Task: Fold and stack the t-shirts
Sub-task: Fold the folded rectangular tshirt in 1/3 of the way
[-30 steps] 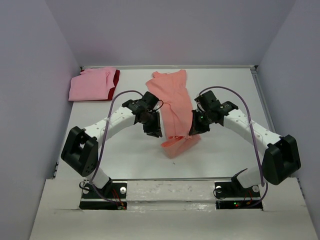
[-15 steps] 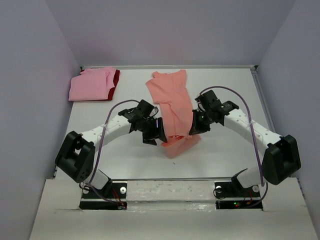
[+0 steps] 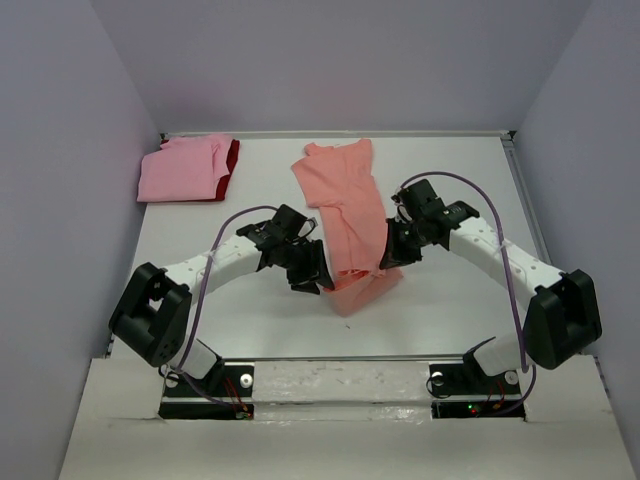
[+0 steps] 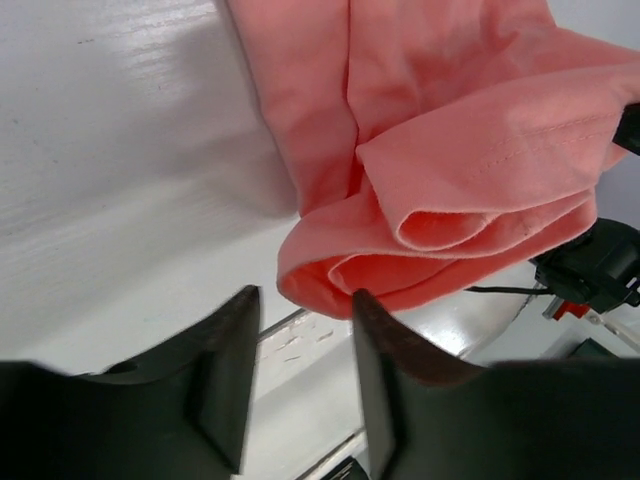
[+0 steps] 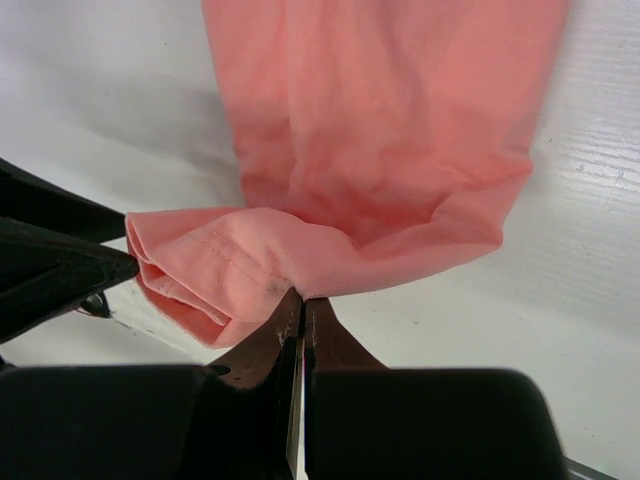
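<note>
The salmon-orange t-shirt [image 3: 345, 205] lies in a long band down the middle of the table, its near end bunched up. My right gripper [image 3: 385, 262] is shut on that near hem [image 5: 290, 265] and holds it lifted off the table. My left gripper [image 3: 312, 283] is open at the left side of the bunched end [image 4: 400, 250], which sits just past its fingertips and touches the right one. The lighter pink t-shirt [image 3: 180, 170] lies folded at the far left on the dark red t-shirt [image 3: 231, 160].
White walls close the table on the left, back and right. The table's near edge, a white strip [image 3: 340, 380], runs just in front of the bunched shirt end. The two arm bases stand at the bottom.
My left gripper has moved down, toward the bunched near end of the salmon-orange shirt. My right gripper has stayed shut on the hem, almost still.
</note>
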{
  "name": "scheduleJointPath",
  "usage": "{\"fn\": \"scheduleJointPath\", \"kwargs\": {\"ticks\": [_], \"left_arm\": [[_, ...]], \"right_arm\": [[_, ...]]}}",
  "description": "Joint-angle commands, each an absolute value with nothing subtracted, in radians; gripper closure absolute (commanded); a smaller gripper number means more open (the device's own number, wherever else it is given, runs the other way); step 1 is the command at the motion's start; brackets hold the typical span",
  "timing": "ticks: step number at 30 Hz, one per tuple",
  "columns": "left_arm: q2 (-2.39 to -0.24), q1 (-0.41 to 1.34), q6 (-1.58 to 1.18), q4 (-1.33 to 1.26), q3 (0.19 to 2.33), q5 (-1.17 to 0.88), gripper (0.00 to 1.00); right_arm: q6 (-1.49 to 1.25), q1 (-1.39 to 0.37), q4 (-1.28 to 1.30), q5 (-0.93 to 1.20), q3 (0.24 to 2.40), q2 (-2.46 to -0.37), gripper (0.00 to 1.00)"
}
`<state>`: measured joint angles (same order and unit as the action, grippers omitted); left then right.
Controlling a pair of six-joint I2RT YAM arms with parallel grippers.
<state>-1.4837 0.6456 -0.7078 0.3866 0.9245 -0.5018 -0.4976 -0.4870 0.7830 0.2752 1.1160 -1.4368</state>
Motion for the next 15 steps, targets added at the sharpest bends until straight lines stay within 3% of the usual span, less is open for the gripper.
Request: {"fn": "scheduleJointPath", "kwargs": {"ticks": [1,2,4,12,13,15], "left_arm": [[-1.485,0.643,-0.704,0.373,0.94,-0.545,0.55],[-1.489,0.643,-0.704,0.373,0.943,-0.545,0.68],[-1.494,0.643,-0.704,0.373,0.945,-0.545,0.75],[-1.511,0.643,-0.704,0.367,0.953,-0.555,0.8],[-1.512,0.643,-0.706,0.365,0.954,-0.555,0.87],[-1.514,0.644,-0.704,0.367,0.957,-0.554,0.93]], "right_arm": [[-0.477,-0.468,0.769,0.288,1.137,-1.445,1.0],[-0.476,-0.468,0.769,0.287,1.137,-1.445,1.0],[-0.474,-0.468,0.769,0.29,1.135,-1.447,1.0],[-0.468,-0.459,0.767,0.298,1.132,-1.453,1.0],[-0.468,-0.459,0.765,0.299,1.132,-1.451,1.0],[-0.466,-0.449,0.765,0.301,1.131,-1.453,1.0]]}}
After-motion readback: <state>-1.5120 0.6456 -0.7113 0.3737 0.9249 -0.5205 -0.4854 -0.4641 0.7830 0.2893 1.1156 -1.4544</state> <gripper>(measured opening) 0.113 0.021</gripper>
